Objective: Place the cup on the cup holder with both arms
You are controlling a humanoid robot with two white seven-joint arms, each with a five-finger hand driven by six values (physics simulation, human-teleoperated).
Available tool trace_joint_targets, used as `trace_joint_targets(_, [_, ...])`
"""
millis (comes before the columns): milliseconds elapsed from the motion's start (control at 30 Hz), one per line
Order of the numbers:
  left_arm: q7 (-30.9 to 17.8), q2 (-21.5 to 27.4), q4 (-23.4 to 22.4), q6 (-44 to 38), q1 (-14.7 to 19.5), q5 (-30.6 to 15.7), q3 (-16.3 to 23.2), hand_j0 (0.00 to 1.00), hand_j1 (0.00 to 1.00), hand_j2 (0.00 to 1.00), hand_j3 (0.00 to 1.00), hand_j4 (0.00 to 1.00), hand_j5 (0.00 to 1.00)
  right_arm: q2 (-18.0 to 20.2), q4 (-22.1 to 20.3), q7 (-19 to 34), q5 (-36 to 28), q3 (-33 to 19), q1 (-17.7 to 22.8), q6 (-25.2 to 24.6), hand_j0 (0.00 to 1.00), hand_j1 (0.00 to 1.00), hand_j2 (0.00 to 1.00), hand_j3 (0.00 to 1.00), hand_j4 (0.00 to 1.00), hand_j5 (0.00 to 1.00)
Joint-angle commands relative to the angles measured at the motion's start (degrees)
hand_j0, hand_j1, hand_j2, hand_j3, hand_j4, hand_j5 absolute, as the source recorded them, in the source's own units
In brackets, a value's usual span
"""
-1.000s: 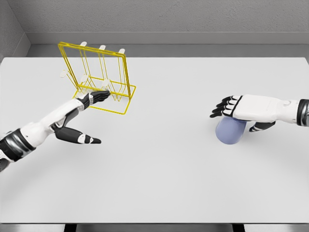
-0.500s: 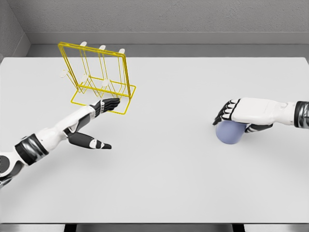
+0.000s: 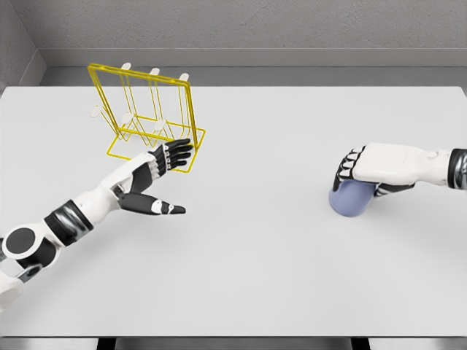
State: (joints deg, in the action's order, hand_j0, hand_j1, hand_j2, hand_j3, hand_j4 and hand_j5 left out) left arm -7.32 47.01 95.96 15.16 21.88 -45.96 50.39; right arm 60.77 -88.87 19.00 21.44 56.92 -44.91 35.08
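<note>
At right of centre, right hand [image 3: 365, 169] lies over the blue cup [image 3: 352, 198], fingers curled down across its top and far side; cup sits on the white table [image 3: 255, 262]. Left of centre, left hand [image 3: 157, 171] is spread flat, thumb pointing right, holding nothing, fingertips overlapping the front base wire of the yellow cup holder [image 3: 149, 117] standing upper left.
</note>
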Motion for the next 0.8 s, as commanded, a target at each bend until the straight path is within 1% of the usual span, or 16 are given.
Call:
trace_joint_targets(0, [-0.1, -0.1, -0.1, -1.2, 0.0, -0.4, 0.1, 1.0, 1.0, 1.0, 1.0, 1.0, 1.0, 0.8, -1.6, 0.0, -0.3, -0.2, 0.0, -0.1, 0.57, 0.57, 0.57, 0.57, 0.57, 0.57])
trace_joint_targets(167, [-0.1, -0.7, -0.2, -1.2, 0.2, 1.1, 0.1, 1.0, 1.0, 1.0, 1.0, 1.0, 1.0, 0.8, -2.0, 0.0, -0.5, -1.2, -0.1, -0.1, 0.53, 0.53, 0.53, 0.53, 0.53, 0.53])
trace_joint_targets(200, [-0.1, -0.7, -0.2, -1.2, 0.2, 2.1, 0.1, 1.0, 1.0, 1.0, 1.0, 1.0, 1.0, 0.8, -2.0, 0.0, -0.5, -1.3, -0.1, -0.1, 0.53, 0.53, 0.53, 0.53, 0.53, 0.53])
trace_joint_targets(333, [0.2, -0.7, -0.2, -1.2, 0.3, 2.2, 0.0, 1.0, 1.0, 1.0, 1.0, 1.0, 1.0, 0.9, -2.2, 0.0, -0.7, -1.3, -0.9, -0.1, 0.53, 0.53, 0.53, 0.53, 0.53, 0.53])
trace_joint_targets(400, [0.2, -0.7, -0.2, -1.1, 0.3, 2.2, 0.0, 1.0, 1.0, 1.0, 1.0, 1.0, 1.0, 1.1, -5.7, 0.1, -0.4, -2.4, -1.0, -0.1, 0.52, 0.52, 0.52, 0.52, 0.52, 0.52])
trace_joint_targets(433, [0.2, -0.7, -0.2, -1.1, 0.3, 2.2, 0.0, 1.0, 1.0, 1.0, 1.0, 1.0, 1.0, 1.1, -7.1, 1.3, -0.4, -3.0, -1.0, -0.1, 0.5, 0.5, 0.5, 0.5, 0.5, 0.5])
trace_joint_targets(467, [0.2, -0.7, -0.2, -1.1, 0.3, 2.2, 0.0, 1.0, 1.0, 1.0, 1.0, 1.0, 1.0, 0.8, -8.2, 3.2, -0.4, -3.3, -1.0, -0.1, 0.5, 0.5, 0.5, 0.5, 0.5, 0.5])
trace_joint_targets(533, [0.3, -0.8, -0.2, -1.1, 0.3, 2.1, 0.0, 1.0, 1.0, 1.0, 1.0, 1.0, 1.0, 0.8, -10.4, 3.7, -0.3, -3.3, -1.0, -0.1, 0.5, 0.5, 0.5, 0.5, 0.5, 0.5])
trace_joint_targets(633, [0.2, -1.7, -1.6, -1.1, 0.3, 2.2, 0.0, 1.0, 1.0, 1.0, 1.0, 1.0, 1.0, 0.6, -12.3, 3.8, -0.3, -3.2, -1.0, -0.1, 0.5, 0.5, 0.5, 0.5, 0.5, 0.5])
trace_joint_targets(667, [0.2, -2.2, -2.5, -1.2, 0.4, 2.2, 0.0, 1.0, 1.0, 1.0, 1.0, 1.0, 1.0, 0.3, -12.3, 4.6, -0.3, -3.2, -1.8, -0.1, 0.5, 0.5, 0.5, 0.5, 0.5, 0.5])
trace_joint_targets(733, [0.2, -3.5, -4.6, -1.2, 0.3, 2.5, 0.0, 1.0, 1.0, 1.0, 1.0, 1.0, 1.0, -0.3, -12.3, 5.3, -0.5, -3.2, -2.1, -0.1, 0.5, 0.5, 0.5, 0.5, 0.5, 0.5])
trace_joint_targets(767, [0.2, -4.4, -5.4, -1.1, 0.2, 2.5, 0.0, 1.0, 1.0, 1.0, 1.0, 1.0, 1.0, -1.4, -12.3, 5.7, -0.3, -3.2, -2.3, -0.1, 0.5, 0.5, 0.5, 0.5, 0.5, 0.5])
